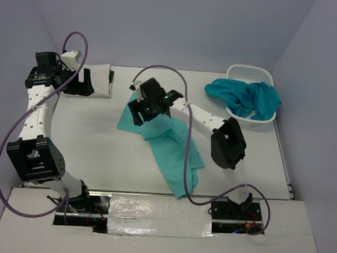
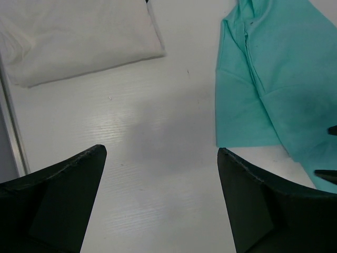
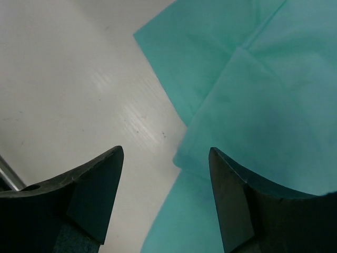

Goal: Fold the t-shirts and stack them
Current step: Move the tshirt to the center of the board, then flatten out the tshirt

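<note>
On the white table (image 1: 87,132), a pale mint t-shirt (image 1: 170,147) is seen spread loosely at the centre, with 1 long part trailing toward 5 o'clock as far as the near edge and its upper corner lying toward 10 o'clock. A white t-shirt (image 1: 99,81) is laid folded at about 10 o'clock of the table, well apart from the mint one. A teal t-shirt (image 1: 246,97) is draped over the rim of a white lattice basket (image 1: 250,70) at 2 o'clock, partly inside it and partly hanging out toward 9 o'clock. The left gripper (image 1: 82,84) is held high, overlapping the left front part of the white t-shirt in the top view; in the left wrist view its 2 fingers (image 2: 58,200) are seen spread wide over bare table, and nothing is gripped between them. The right gripper (image 1: 142,110) is positioned over the upper corner of the mint t-shirt; in the right wrist view its fingers (image 3: 89,195) are seen parted, with the folded edge of the mint cloth lying flat on the table below the gap, and no cloth is pinched by them.
</note>
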Controlling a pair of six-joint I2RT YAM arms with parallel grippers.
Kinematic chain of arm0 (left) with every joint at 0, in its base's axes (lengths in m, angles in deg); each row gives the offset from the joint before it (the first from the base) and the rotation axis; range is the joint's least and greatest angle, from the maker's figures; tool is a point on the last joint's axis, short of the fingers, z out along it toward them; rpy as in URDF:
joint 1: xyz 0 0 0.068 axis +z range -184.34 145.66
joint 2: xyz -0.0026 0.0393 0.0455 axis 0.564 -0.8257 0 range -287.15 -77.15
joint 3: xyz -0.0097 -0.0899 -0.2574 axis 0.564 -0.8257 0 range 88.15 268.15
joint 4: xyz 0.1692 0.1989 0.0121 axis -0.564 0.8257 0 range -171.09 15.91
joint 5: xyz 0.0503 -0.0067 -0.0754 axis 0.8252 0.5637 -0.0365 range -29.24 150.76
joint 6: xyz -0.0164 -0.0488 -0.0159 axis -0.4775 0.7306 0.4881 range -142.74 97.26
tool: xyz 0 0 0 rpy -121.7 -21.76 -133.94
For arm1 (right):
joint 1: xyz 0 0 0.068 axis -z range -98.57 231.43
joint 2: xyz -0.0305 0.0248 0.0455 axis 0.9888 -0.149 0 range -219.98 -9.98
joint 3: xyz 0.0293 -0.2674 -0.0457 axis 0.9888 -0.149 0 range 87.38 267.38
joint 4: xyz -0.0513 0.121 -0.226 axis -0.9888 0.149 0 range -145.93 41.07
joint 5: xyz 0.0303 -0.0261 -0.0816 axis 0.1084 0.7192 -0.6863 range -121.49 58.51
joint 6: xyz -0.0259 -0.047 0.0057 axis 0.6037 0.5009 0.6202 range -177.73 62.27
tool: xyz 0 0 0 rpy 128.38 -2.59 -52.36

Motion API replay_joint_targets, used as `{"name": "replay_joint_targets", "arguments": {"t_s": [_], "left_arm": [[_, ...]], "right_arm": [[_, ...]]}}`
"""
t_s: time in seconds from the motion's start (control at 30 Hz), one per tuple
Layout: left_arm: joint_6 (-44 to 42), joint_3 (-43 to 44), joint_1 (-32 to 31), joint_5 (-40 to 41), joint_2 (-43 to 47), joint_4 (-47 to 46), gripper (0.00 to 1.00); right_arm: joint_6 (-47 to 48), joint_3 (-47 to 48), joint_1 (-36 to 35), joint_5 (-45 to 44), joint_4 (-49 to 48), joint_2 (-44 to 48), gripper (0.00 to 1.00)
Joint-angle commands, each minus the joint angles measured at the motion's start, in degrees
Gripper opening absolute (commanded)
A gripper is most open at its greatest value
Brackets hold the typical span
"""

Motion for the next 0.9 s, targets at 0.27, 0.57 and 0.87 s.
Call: {"name": "replay_joint_targets", "arguments": {"t_s": [0.27,0.57,0.87], "left_arm": [[0.9,-1.3,0.4,-0.9,5.4,-2.5,0.99],[0.1,0.0,0.4,-3.2,5.2,-2.4,0.98],[-2.0,9.6,-4.1,-5.8,-0.6,2.2,0.90]], "right_arm": [[-0.8,1.0,-1.6,-9.2,5.9,-13.3,0.54],[-2.2,11.7,-2.3,-2.6,10.6,-8.4,0.00],[-15.0,7.4,12.8,15.2,3.9,5.6,0.00]]}}
